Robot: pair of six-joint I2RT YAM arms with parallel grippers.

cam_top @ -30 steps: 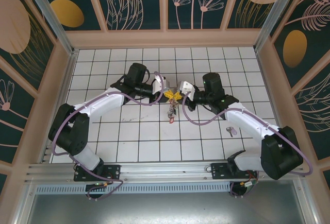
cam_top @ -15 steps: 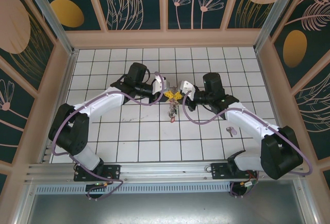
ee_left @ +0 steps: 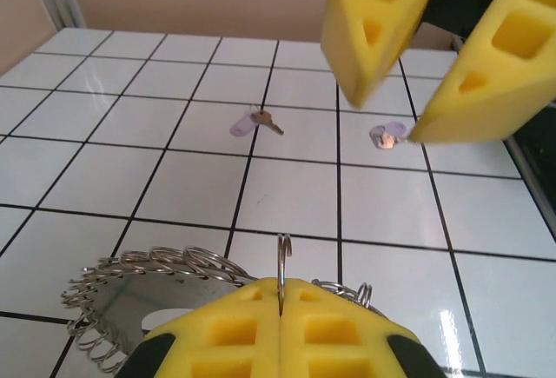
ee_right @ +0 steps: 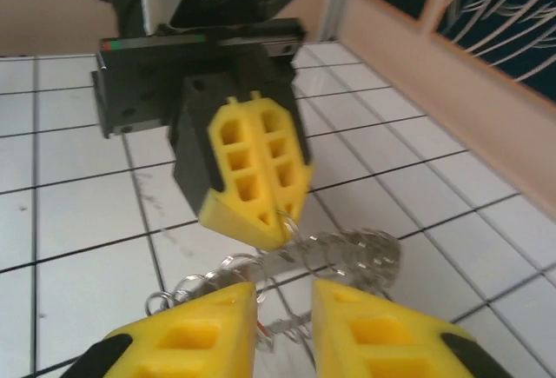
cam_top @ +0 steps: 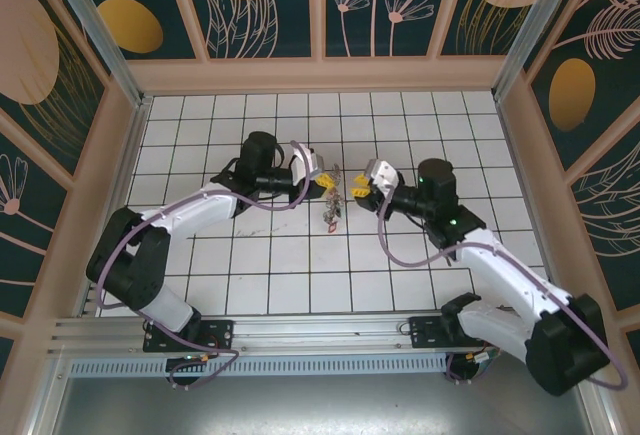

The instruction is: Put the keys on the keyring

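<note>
While the top camera looks down on the white tiled table [cam_top: 250, 275], the left gripper [cam_top: 322, 182] is near its middle, with its yellow fingers pressed together. The right gripper [cam_top: 357, 191] faces it from just beside, not touching. Directly under the left gripper is a small dark cluster [cam_top: 331, 217] with a red spot, too small to tell apart.

From the left wrist camera, the left gripper [ee_left: 281, 294] is closed on the thin wire of the keyring [ee_left: 283, 255], which stands up edge-on from between the pads. A bunch of small silvery rings [ee_left: 148, 269] hangs just left of this gripper. Beyond it, two keys with pale purple heads [ee_left: 254, 122] [ee_left: 388, 136] lie flat on the tiles, well apart from it. The right gripper [ee_left: 387, 110] hangs above them, jaws spread and empty.

From the right wrist camera, the right gripper [ee_right: 282, 313] has a clear gap between its pads and holds nothing. Opposite, the left gripper [ee_right: 276, 215] pinches the keyring [ee_right: 287, 223] at its tip, with the silvery rings [ee_right: 347, 252] below.
</note>
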